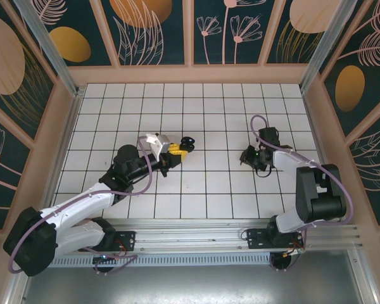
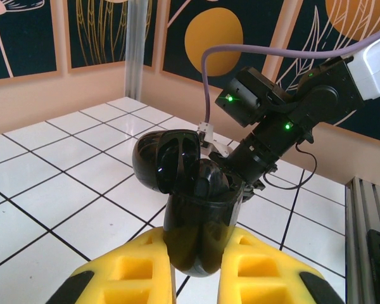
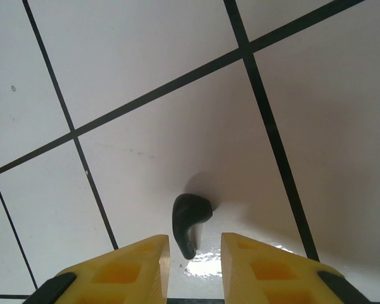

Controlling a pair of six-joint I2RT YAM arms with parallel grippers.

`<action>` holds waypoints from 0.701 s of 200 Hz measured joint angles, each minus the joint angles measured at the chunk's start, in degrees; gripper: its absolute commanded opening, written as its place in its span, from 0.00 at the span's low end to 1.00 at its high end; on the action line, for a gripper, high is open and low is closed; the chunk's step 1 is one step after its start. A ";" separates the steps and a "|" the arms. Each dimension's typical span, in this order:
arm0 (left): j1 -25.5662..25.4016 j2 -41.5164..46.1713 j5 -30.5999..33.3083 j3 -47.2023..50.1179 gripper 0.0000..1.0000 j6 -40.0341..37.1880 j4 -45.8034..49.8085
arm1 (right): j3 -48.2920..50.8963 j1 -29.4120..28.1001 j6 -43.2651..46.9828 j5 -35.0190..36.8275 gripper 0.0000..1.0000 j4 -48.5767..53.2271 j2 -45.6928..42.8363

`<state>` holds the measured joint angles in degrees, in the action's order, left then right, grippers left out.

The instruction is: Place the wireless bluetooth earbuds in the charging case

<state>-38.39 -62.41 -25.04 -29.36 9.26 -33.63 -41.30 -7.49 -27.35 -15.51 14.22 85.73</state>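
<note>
1. The charging case (image 2: pixel 199 215), which is showing as glossy black, is being clamped low on its body between the yellow fingers (image 2: pixel 130 272) of the left end effector (image 2: pixel 199 256). It is being held upright above the white-tiled bench (image 2: pixel 50 190).
2. The case's lid (image 2: pixel 168 158) is being held open, tipped back and to the left in the left wrist view.
3. A dark rounded lump (image 2: pixel 209 180) is being seen inside the open case. Whether it is an earbud or part of the case's own lining cannot be told.
4. In the top view the case (image 1: pixel 187 140) is being carried at the tip of the left end effector (image 1: pixel 179 149), near the middle of the bench and well apart from the right end effector (image 1: pixel 247 156).
5. One earbud (image 3: pixel 190 221), small, black and comma-shaped, is lying on a white tile of the bench in the right wrist view. It is within one tile and clear of the dark grout lines.
6. The right end effector's yellow fingers (image 3: pixel 130 272) are being held apart with nothing gripped between them. The earbud is lying in the gap just ahead of their tips and is being touched by neither.
7. Counted: one charging case, one earbud plainly seen, one unidentified lump in the case, and two end effectors.
</note>
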 measured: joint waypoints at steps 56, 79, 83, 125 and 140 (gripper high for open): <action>0.00 -0.79 0.00 -0.31 0.03 -0.02 0.52 | -0.22 -0.02 0.02 0.50 0.31 -1.16 2.23; 0.00 -1.01 0.02 -0.33 0.03 -0.04 0.61 | -0.63 -0.11 0.00 0.63 0.31 -1.97 3.02; 0.00 -1.05 0.00 -0.33 0.03 -0.04 0.68 | -0.79 -0.11 0.02 0.61 0.31 -2.05 3.26; 0.00 -1.73 0.00 -0.33 0.03 -0.24 0.90 | -2.25 -0.76 0.20 1.64 0.31 -1.46 5.09; 0.00 -1.95 0.00 -0.39 0.03 -0.26 0.94 | -2.82 -1.01 0.22 2.16 0.30 -0.74 5.46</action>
<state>-38.39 -64.36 -25.04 -29.76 8.99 -32.69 -44.12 -8.49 -27.14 -13.34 13.47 91.20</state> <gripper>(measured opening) 0.151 0.306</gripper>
